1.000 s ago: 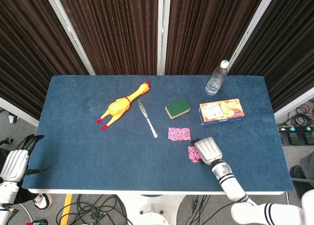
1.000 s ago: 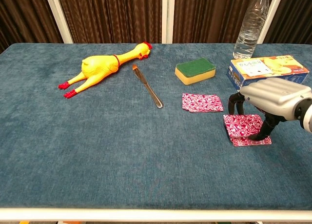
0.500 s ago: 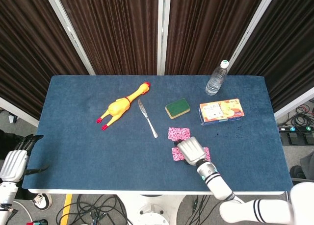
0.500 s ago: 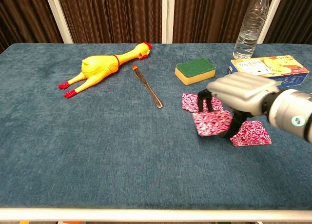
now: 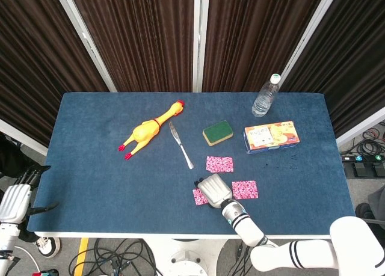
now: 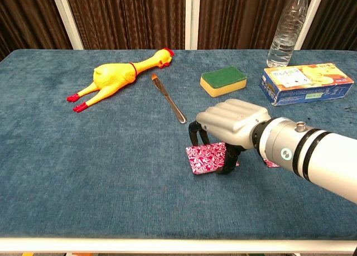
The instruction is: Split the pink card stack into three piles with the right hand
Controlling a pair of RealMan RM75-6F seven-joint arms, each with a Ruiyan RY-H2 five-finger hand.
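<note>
1. Three pink card piles spaced apart on the desk [image 5: 90, 186], apparently so each split reads separately: one [image 5: 219, 163] at 12 o'clock, one [image 5: 245, 189] at 3 o'clock of the right hand [image 5: 214, 190].
2. Third pile [image 6: 207, 157] pinched under down-curled fingers [image 6: 194, 134], low on the desk.
3. Left hand [image 5: 15, 201] idle at 9 o'clock off the desk edge, holding nothing, fingers apart.

We are looking at a table [image 5: 90, 186] covered in blue cloth, and taking the green sponge [image 5: 218, 132] as our landmark. A butter knife [image 5: 181, 145] is lying just left of it, a yellow rubber chicken [image 5: 149, 129] further left. A snack box [image 5: 272, 136] is sitting to its right, a water bottle [image 5: 265, 96] behind that. Three pink card piles [image 5: 219, 163] [image 5: 245, 189] [image 5: 200, 196] are lying nearer the front edge than the sponge.
</note>
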